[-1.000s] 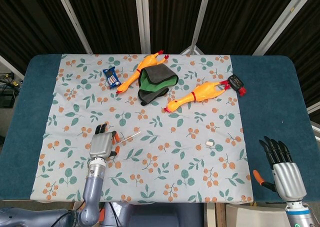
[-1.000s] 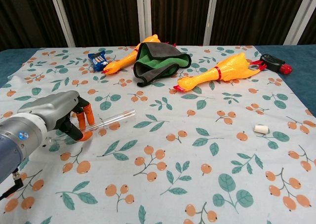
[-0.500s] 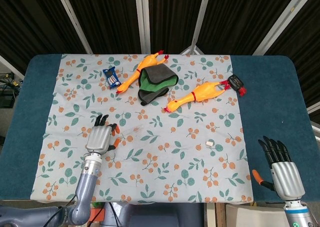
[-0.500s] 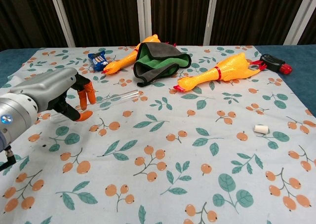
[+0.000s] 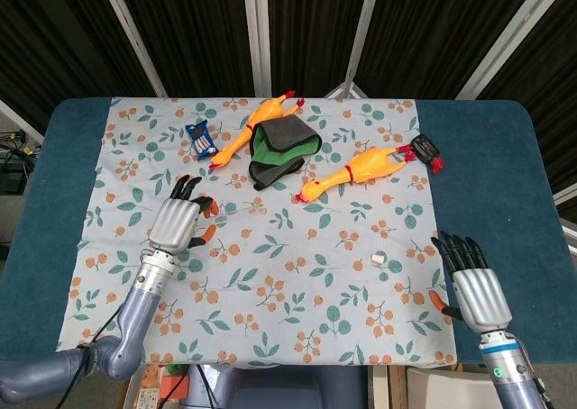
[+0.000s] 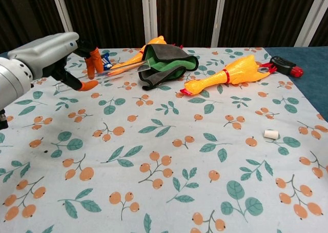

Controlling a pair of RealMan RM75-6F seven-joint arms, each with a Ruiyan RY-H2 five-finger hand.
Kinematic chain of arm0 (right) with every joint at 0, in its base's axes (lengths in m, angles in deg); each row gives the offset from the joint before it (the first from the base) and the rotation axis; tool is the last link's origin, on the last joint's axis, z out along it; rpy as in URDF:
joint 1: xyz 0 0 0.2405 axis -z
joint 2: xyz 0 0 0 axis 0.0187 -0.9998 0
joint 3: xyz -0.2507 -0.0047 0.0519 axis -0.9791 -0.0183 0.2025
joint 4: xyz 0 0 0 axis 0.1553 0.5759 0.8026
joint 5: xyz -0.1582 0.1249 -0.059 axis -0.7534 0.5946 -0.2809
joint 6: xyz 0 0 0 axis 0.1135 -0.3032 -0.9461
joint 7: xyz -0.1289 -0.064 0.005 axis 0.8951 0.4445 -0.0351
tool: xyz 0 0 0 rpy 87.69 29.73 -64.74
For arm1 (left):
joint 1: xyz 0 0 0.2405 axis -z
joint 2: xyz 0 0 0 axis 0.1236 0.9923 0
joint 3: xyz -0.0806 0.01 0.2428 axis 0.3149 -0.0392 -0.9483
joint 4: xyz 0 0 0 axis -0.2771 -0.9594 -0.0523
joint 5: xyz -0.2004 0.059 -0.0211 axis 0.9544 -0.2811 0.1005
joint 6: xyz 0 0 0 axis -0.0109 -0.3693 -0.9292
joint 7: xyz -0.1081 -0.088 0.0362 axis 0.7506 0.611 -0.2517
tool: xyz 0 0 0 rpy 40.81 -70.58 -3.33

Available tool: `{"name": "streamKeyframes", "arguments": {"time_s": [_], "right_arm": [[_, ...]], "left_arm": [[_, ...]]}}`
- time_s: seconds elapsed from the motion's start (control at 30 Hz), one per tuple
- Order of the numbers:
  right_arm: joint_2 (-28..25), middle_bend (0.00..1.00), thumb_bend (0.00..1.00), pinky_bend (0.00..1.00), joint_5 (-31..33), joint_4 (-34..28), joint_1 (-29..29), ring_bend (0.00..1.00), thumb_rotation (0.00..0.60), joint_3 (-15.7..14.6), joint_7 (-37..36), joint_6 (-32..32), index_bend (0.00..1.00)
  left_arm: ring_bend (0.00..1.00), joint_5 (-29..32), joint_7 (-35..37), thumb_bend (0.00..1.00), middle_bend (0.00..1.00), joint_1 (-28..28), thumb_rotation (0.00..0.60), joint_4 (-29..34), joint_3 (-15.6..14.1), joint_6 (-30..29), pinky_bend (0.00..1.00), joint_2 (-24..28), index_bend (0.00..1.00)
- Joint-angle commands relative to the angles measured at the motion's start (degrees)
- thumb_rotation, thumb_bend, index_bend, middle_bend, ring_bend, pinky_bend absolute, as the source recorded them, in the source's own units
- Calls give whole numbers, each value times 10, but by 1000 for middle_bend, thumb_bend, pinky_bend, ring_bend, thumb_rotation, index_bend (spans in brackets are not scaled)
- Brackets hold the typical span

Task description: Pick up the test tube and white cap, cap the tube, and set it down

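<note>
Test tube (image 6: 125,66) pinched in raised left hand (image 5: 178,223); right hand (image 5: 475,289) empty, fingers spread

cloth (image 5: 135,274): spread on the worktop (image 5: 487,157)
folded rag (image 5: 281,152): far middle, between two rubber chickens (image 5: 257,125) (image 5: 356,170)
cap (image 5: 379,260): near right, apart
left hand (image 5: 178,224): above left side
right hand (image 5: 476,292): near right edge

The printed tablecloth (image 6: 169,156) looked like matt woven cloth, lying over a duller blue felt-like table (image 5: 487,148) surface. Both rubber chickens (image 6: 230,71) were glossy orange rubber or plastic. The green-and-grey rag (image 6: 164,61) looked soft and matt. The left hand (image 6: 48,56) showed smooth brushed-metal casing with orange rubbery fingertips (image 6: 95,66); the test tube (image 6: 128,67) was clear and shiny.
</note>
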Motion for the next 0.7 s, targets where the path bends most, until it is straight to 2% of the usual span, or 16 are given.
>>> {"name": "streamKeyframes", "arguments": {"time_s": [0.03, 0.2, 0.43, 0.7], "right_arm": [[19, 13, 356, 0, 38, -4, -33, 0, 600, 21, 36, 41, 60], [47, 48, 356, 0, 88, 9, -68, 0, 600, 41, 72, 85, 140], [99, 119, 357, 0, 145, 44, -121, 0, 600, 65, 122, 128, 348], [143, 124, 356, 0, 191, 60, -145, 0, 600, 67, 159, 131, 363]], "left_arm": [[96, -5, 28, 749, 635, 9, 600, -18, 11, 13, 0, 13, 604], [95, 2, 47, 749, 635, 17, 600, -30, 20, 24, 0, 16, 605], [95, -3, 67, 749, 635, 30, 600, -33, 28, 35, 0, 25, 605], [95, -31, 103, 749, 636, 40, 600, -34, 23, 44, 0, 42, 605]]}}
